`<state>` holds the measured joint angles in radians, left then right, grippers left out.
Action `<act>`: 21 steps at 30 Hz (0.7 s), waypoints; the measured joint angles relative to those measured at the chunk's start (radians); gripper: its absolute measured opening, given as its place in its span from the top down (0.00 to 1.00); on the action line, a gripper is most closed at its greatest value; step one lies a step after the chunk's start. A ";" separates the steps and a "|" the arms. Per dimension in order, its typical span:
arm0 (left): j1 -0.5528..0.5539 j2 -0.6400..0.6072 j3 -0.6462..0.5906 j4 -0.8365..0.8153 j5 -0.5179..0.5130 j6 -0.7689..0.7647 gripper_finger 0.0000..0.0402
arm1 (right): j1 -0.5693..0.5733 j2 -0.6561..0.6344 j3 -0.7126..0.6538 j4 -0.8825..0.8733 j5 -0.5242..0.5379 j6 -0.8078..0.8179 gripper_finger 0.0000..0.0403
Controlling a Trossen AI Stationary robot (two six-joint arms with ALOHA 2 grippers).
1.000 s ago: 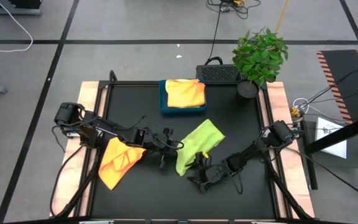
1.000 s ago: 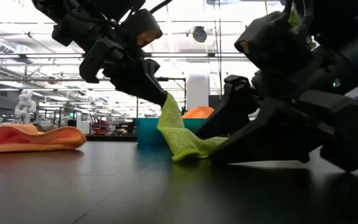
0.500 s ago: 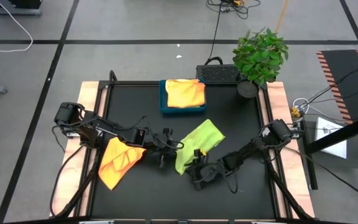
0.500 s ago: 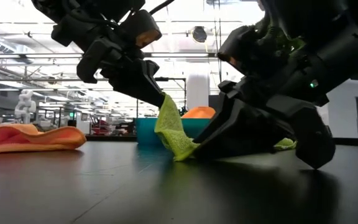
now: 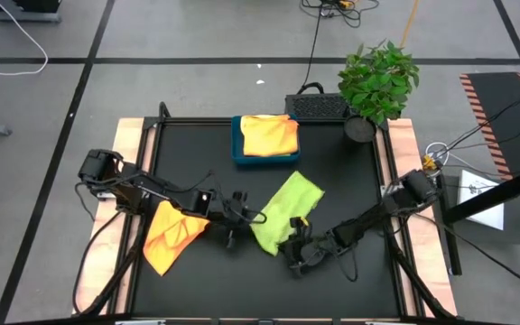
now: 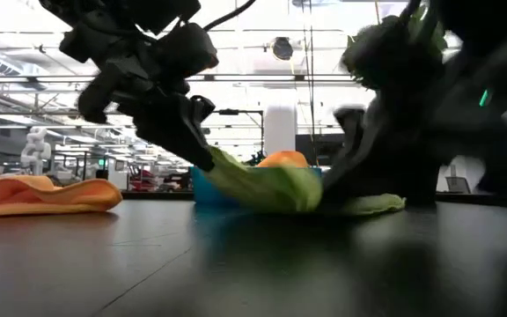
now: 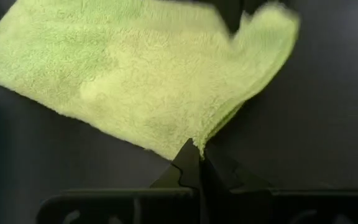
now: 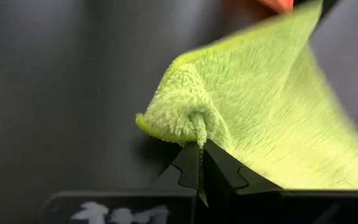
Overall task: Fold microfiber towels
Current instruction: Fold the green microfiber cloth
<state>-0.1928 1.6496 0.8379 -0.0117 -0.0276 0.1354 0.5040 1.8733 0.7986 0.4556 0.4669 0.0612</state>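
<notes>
A lime green microfiber towel (image 5: 289,206) lies in the middle of the black table, also seen in the low view (image 6: 262,185). My left gripper (image 5: 258,218) is shut on its left near corner. My right gripper (image 5: 290,242) is shut on its near end. The towel's near edge hangs between the two grippers just above the table, and its far part rests on the table. An orange towel (image 5: 171,233) lies crumpled on the table under my left arm. My left gripper pinches a corner of the green towel (image 7: 192,140) between its two fingers, slanting down from the table's left. That corner is raised and the cloth runs away from it toward the far side. My right gripper pinches a bunched corner of the green towel (image 8: 193,126) between its two fingers, slanting down from the table's right. The bunch is lifted off the table and the cloth falls away behind it.
A blue tray (image 5: 240,155) at the table's far middle holds a folded yellow-orange towel (image 5: 269,135). A dark box (image 5: 316,106) and a potted plant (image 5: 377,79) stand at the far right corner. Wooden rails (image 5: 126,135) edge the table's sides.
My right gripper has shut on the green towel's near end and risen with it. That end, which lay on the table, is lifted clear. The cloth, which hung in a peak from my left gripper, now spans low between both grippers.
</notes>
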 joint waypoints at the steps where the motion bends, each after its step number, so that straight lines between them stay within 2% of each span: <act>1: -0.014 0.000 0.000 -0.003 0.003 -0.011 1.00 | 0.007 -0.019 0.002 0.006 -0.028 0.002 1.00; 8: -0.160 0.000 0.000 0.025 0.005 -0.103 1.00 | 0.046 -0.118 -0.065 0.062 -0.219 0.085 1.00; 14: -0.293 0.000 0.013 0.162 0.005 -0.160 1.00 | 0.083 -0.143 -0.177 0.307 -0.373 0.184 1.00; 17: -0.331 0.000 0.058 0.175 -0.009 -0.150 1.00 | 0.114 -0.145 -0.200 0.409 -0.392 0.199 1.00; 21: -0.324 0.000 0.106 0.140 -0.021 -0.092 1.00 | 0.126 -0.145 -0.202 0.431 -0.386 0.201 1.00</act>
<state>-0.5169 1.6497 0.9437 0.1286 -0.0486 0.0437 0.6302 1.7287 0.5962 0.8864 0.0811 0.2624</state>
